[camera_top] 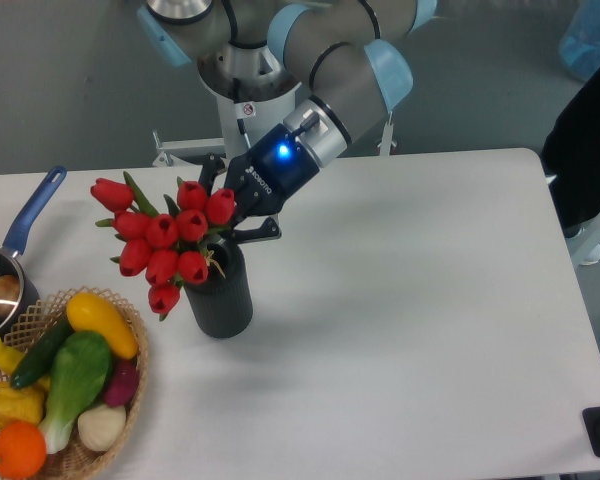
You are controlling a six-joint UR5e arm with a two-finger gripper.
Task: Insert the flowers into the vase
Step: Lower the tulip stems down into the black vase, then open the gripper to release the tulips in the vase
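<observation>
At the near left corner sits one round wicker basket [130,385], coarsely woven, heaped with smooth plastic-looking produce: an orange, three yellow pieces, a dark green cucumber shape, a pale green leafy piece, a purple one and a whitish bulb. Just behind it, at the table's left edge, is one saucepan [0,285] with a long blue handle angled up and away; its bowl is cut off by the frame. To the right of the basket stands the one vase [220,295], upright on the white table [420,330]: a dark grey, matte cylinder with fine vertical ribs, a thick wall and a round mouth. One bunch of flowers [165,240] leans out of that mouth toward the left, about ten glossy red tulip heads packed tight, one drooping low beside the vase's left wall, with narrow green leaves poking between them; the stem ends reach into the mouth, hidden behind the blooms. Behind the bunch the single gripper [230,212], black with a blue light on its wrist, is closed on the stems just above the vase rim. Farthest back rises the one grey and pale blue arm [330,60].
</observation>
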